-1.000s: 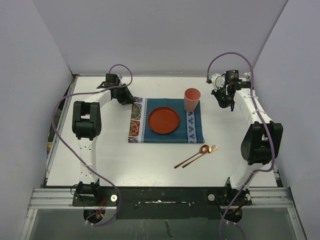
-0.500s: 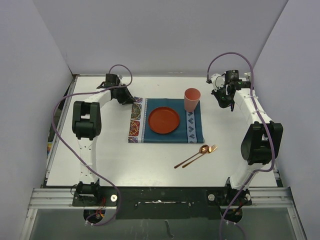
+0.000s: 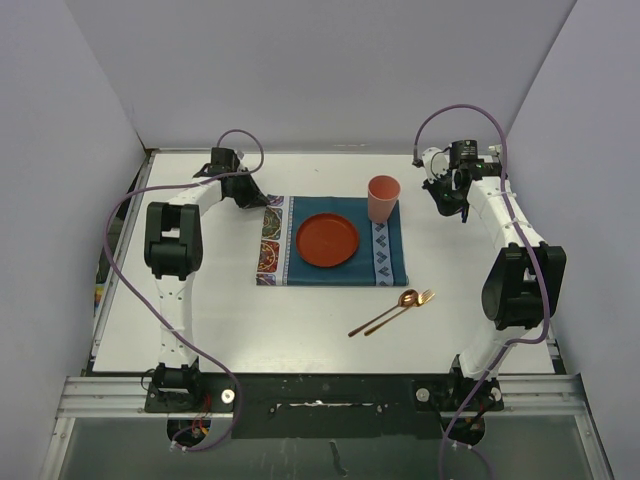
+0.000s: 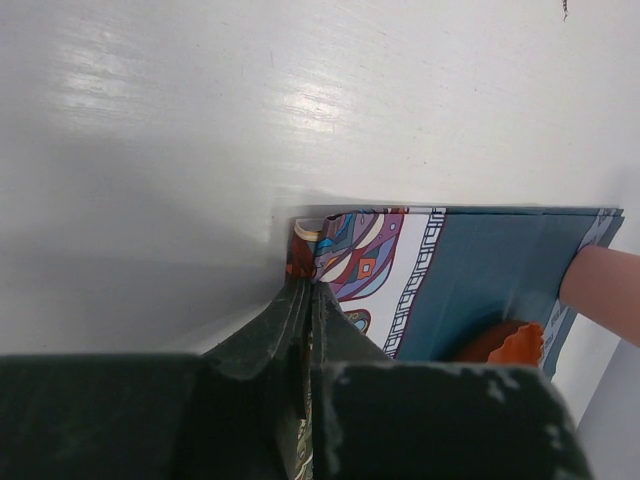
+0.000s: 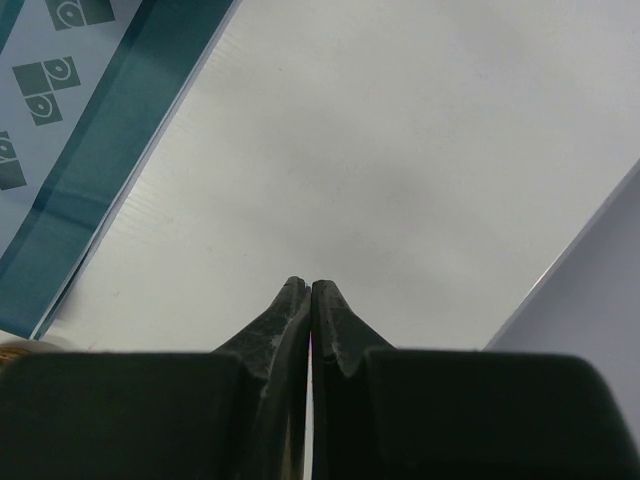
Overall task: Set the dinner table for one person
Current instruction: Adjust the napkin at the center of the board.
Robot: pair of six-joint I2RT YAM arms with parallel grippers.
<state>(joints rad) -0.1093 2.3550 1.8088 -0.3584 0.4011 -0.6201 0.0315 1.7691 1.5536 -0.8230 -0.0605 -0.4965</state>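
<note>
White and rectangular with thin metal edging, the dinner table [image 3: 200,300] lies beneath the teal rectangular placemat with patterned ends [image 3: 335,277], our reference for every position. A round orange-red plate [image 3: 327,240] sits at the placemat's centre. A salmon-pink tapered cup [image 3: 384,198] stands upright on its far right corner. A copper-coloured spoon [image 3: 404,300] and matching fork [image 3: 424,297] lie side by side on bare table just off its near right corner.

The left gripper [image 4: 306,288] has its fingers pressed together at the placemat's far left corner, apparently pinching it. The right gripper [image 5: 309,287] hangs beyond the far right corner, fingers pressed together on nothing.

We judge the step to be squaring the placemat. We recommend a low, slow drag, since the cup may tip.
</note>
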